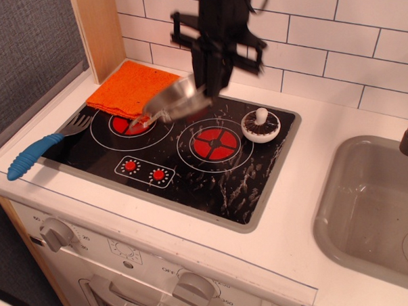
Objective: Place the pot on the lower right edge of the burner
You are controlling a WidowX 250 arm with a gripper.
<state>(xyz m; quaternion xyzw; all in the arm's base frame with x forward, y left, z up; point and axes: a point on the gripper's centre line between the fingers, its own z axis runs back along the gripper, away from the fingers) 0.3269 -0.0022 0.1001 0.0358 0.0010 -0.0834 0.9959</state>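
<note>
1 rim pinch is all we have: our gripper [205, 92] clamps the far edge of the stainless-steel pot [175, 101], which hangs tilted in the air over the burner [212, 186], between its 2 rings. We judge it light, rigid and slick, so it may swing or slip.

The robot arm [220, 17] is seen as black throughout, built from blocky sections. A dark cable is looped at its upper right side. Short black bars are set crosswise on either side of the gripper [208, 82], whose narrow black fingers are blurred. No markings or screws can be made out.
</note>
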